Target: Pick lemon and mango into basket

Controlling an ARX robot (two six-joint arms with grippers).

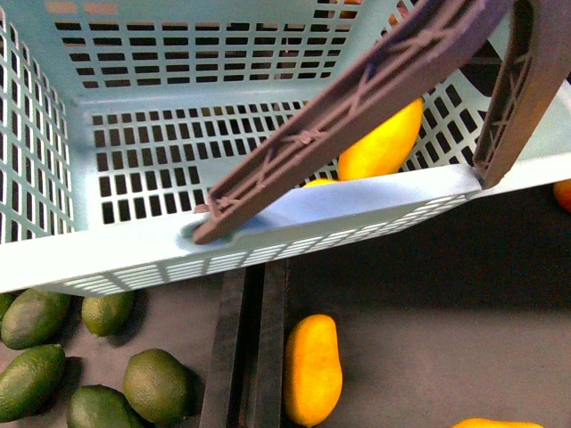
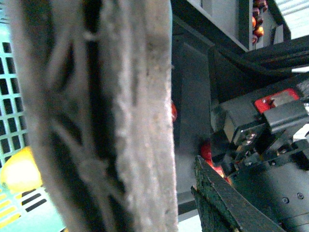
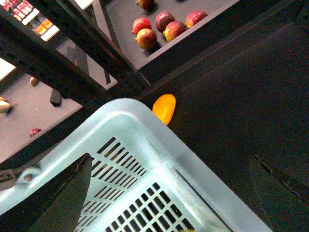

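Note:
The pale teal basket [image 1: 268,223] fills the front view, with its brown handle [image 1: 357,116] swung across it. Inside lies an orange-yellow mango [image 1: 384,143]. Just over the near rim shows a yellow sliver [image 1: 319,182]; I cannot tell whether it is the lemon. My left gripper [image 2: 186,203] is shut on the basket handle [image 2: 96,121], and a yellow fruit [image 2: 19,169] shows in the basket beyond it. Above a basket corner [image 3: 145,154] my right gripper [image 3: 174,203] hangs open and holds nothing. Neither gripper shows in the front view.
More orange-yellow fruits [image 1: 312,367] [image 1: 495,423] lie on the dark shelf below the basket, and another [image 3: 164,108] lies past its corner. Several dark green fruits [image 1: 156,383] sit at the lower left. Red apples [image 3: 154,29] fill a further bin behind dark shelf bars [image 3: 72,53].

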